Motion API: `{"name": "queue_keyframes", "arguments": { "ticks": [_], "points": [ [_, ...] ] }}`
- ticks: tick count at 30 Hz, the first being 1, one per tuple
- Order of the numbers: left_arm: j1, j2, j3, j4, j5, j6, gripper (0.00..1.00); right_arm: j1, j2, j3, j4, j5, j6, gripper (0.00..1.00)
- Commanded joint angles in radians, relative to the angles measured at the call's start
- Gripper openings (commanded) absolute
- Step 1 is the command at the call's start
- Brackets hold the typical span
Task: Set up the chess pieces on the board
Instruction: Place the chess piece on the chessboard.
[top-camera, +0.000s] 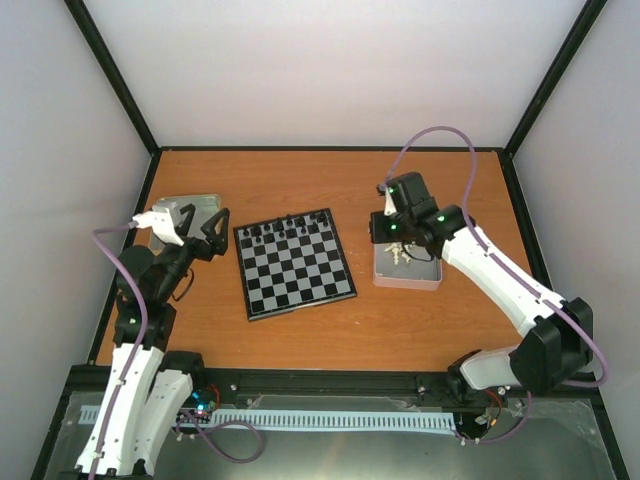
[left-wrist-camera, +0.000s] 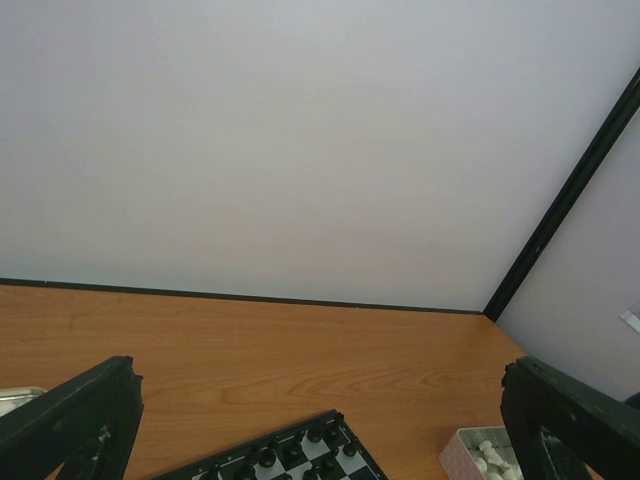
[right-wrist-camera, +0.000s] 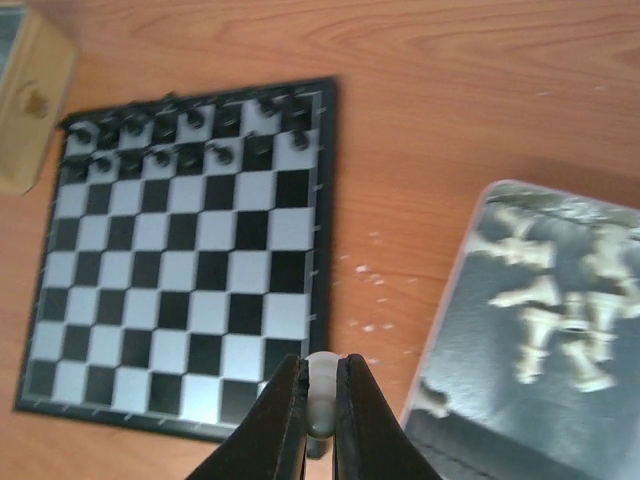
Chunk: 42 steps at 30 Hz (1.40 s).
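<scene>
above the tray (top-camera: 408, 284), right pincer (right-wrist-camera: 320, 368) pinching a cream chess piece (right-wrist-camera: 320, 378), board (top-camera: 295, 268) alongside, left pincer (top-camera: 205, 243) spread

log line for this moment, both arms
right gripper: shut on tiny cream-white chess piece | left gripper: open, empty | black-and-silver chessboard: black pieces only | silver metal tray: more cream-white pieces
</scene>
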Motion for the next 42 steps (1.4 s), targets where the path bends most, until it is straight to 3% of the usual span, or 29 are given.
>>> {"name": "queue_keyframes", "arguments": {
  "ticks": [1, 13, 24, 42],
  "points": [
    [0.007, -0.003, 0.067, 0.004, -0.012, 0.007, 1.0, 0.118, -0.008, 0.025, -0.007, -0.036, 0.062, 0.03],
    [0.006, -0.017, 0.044, 0.001, -0.055, 0.03, 1.0, 0.331, 0.194, 0.082, -0.05, 0.104, 0.089, 0.03],
    [0.007, -0.021, 0.046, -0.024, -0.098, 0.028, 1.0, 0.342, 0.383, 0.094, -0.101, 0.164, 0.095, 0.03],
    [0.007, -0.006, 0.044, -0.018, -0.068, 0.027, 1.0, 0.34, 0.5, 0.102, -0.003, 0.239, 0.092, 0.03]
  ]
}}
